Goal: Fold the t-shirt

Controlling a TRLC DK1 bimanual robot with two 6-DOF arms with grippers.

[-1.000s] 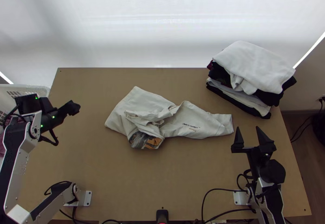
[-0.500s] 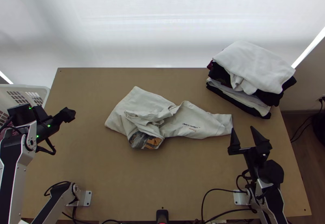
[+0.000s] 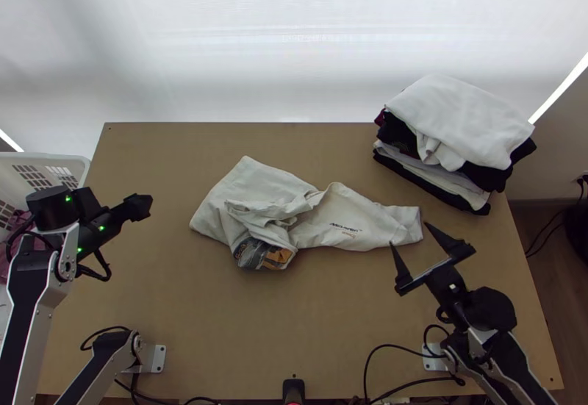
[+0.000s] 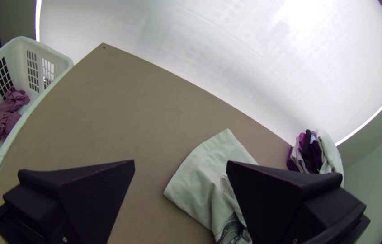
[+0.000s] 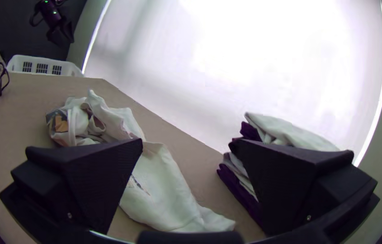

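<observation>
We have the t-shirt (image 3: 345,217) bunched mid-counter (image 3: 331,331), one end stretched toward the right edge. Our left pincer (image 3: 145,206), spread and empty, hangs near the left edge; our right pincer (image 3: 409,233), likewise, near that stretched end. Folded clothes (image 3: 459,122) are stacked at the far right corner.
</observation>
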